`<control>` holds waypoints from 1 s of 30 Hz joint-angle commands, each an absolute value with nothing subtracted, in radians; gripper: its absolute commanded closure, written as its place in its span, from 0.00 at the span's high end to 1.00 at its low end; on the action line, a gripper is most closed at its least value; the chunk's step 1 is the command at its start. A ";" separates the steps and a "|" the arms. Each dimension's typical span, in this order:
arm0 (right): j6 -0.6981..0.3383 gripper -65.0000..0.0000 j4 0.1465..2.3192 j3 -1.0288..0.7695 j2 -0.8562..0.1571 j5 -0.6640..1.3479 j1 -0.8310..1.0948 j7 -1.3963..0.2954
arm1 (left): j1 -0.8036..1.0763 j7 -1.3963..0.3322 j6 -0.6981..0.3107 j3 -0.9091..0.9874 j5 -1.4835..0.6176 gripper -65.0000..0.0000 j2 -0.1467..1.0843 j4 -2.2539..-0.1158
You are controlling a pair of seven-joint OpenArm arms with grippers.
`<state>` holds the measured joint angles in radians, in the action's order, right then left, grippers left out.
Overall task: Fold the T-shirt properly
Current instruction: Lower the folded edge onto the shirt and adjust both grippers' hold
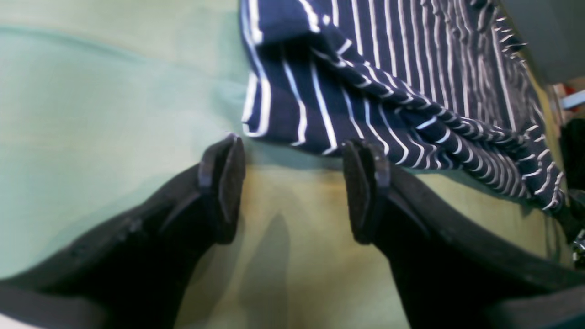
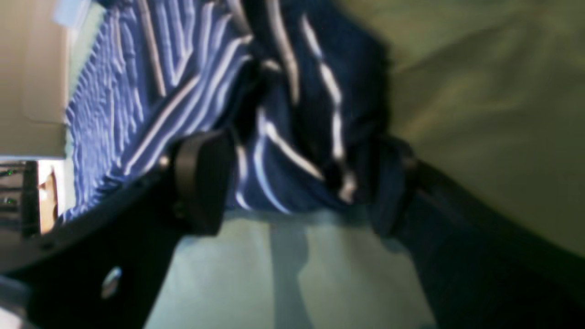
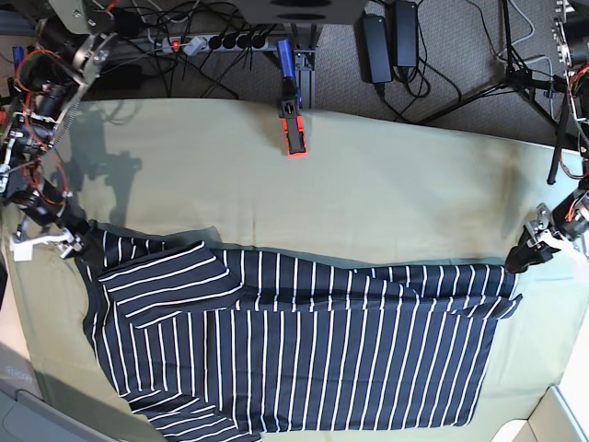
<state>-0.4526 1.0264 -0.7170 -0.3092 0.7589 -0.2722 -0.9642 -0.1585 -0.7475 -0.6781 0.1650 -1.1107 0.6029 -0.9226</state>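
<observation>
The navy white-striped T-shirt (image 3: 304, 359) lies spread across the front of the olive-green table cloth (image 3: 386, 184), with a sleeve folded over at its left end. My left gripper (image 3: 521, 258) is at the shirt's far right corner. In the left wrist view it (image 1: 295, 144) is open and empty, its fingertips (image 1: 365, 155) just short of the shirt's edge (image 1: 411, 68). My right gripper (image 3: 75, 243) is at the shirt's far left corner. In the right wrist view it (image 2: 297, 183) stands open with bunched shirt cloth (image 2: 292, 137) between its jaws.
A red and black clamp (image 3: 293, 136) stands at the table's back edge. A power strip and cables (image 3: 212, 41) lie on the floor behind. Black power adapters lie at the back right. The shirt's near edge stops short of the front table edge.
</observation>
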 commanded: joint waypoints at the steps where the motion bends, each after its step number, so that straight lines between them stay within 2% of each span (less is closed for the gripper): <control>1: -0.475 0.68 1.041 -0.718 -0.316 0.770 -0.299 -0.958 | -0.177 -0.732 -0.698 0.173 -1.133 0.58 0.623 -0.938; 16: -0.476 0.68 1.041 -0.718 -0.282 0.747 -0.357 -0.958 | -0.180 -0.710 -0.698 0.212 -1.153 0.58 0.612 -0.937; 20: -0.475 0.68 1.041 -0.718 -0.282 0.741 -0.357 -0.958 | -0.183 -0.696 -0.698 0.212 -1.146 0.67 0.591 -0.931; 30: -0.476 0.68 1.041 -0.718 -0.283 0.740 -0.357 -0.979 | -0.299 -0.681 -0.692 0.212 -1.140 0.67 0.532 -0.797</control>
